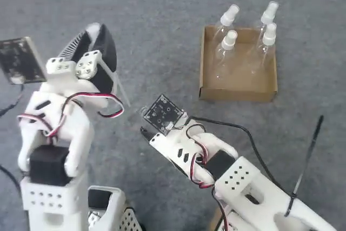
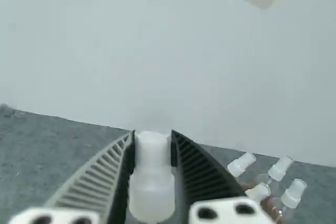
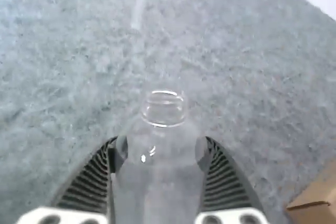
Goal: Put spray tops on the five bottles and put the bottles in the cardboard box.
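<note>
**Step in hand:** capping of fifth bottle; approx. four-fifths of task judged complete.

1. Nearest: right claw (image 3: 160,146) is closed on the last bottle (image 3: 160,129), clear plastic, held round the shoulder. Neck is open, no top fitted, mouth facing away from the wrist. Bottle is over bare grey tabletop (image 1: 162,41), short of the box.

2. Left claw (image 2: 152,137) is clamped on a white spray top (image 2: 152,182), jaws either side of its body. In the high view this claw sits raised over the left part of the tabletop, w/ the thin dip tube (image 1: 123,93) hanging out of it, slanting down toward the right arm. Tube end is near the bottle but apart from it; not entered in the neck.

3. Farthest: cardboard box (image 1: 238,93), open-topped, at the right rear of the tabletop. Four capped bottles (image 1: 226,52) stand upright inside, tops fitted. Two spray heads show over the far wall, two within.

**Next move, assessed:**
- Tube tip needs aligning w/ the bottle mouth, then feeding in, before the top can seat on the neck. Tube is thin and prob. flexible, so approach angle matters.
- Right claw must hold the bottle steady while the top goes on.
- Capped bottle then goes to the box. Free space appears to be along the near wall; cannot confirm fit from these views.
</note>
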You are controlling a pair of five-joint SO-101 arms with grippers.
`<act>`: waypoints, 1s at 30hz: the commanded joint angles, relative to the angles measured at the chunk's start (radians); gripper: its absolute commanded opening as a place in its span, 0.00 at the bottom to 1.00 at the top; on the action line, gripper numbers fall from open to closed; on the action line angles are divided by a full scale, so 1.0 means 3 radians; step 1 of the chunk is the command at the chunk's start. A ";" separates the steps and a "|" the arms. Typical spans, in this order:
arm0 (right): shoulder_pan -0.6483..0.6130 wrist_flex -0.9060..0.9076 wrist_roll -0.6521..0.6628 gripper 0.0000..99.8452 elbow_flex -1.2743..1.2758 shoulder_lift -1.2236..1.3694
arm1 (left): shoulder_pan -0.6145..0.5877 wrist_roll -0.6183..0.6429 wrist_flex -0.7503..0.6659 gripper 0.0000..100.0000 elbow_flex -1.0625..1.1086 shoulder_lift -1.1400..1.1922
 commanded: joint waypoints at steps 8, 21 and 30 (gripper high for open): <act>-0.0023 -0.0161 -0.0046 0.01 -0.0020 -0.0146 | 0.0256 0.0174 -0.0373 0.01 0.0529 -0.0072; -0.0013 -0.0146 -0.0036 0.01 0.0005 -0.0146 | 0.0230 0.0020 -0.0419 0.01 0.0412 -0.0077; -0.0003 -0.0146 -0.0036 0.01 0.0005 -0.0146 | 0.0261 0.0031 -0.0138 0.01 0.0228 -0.0077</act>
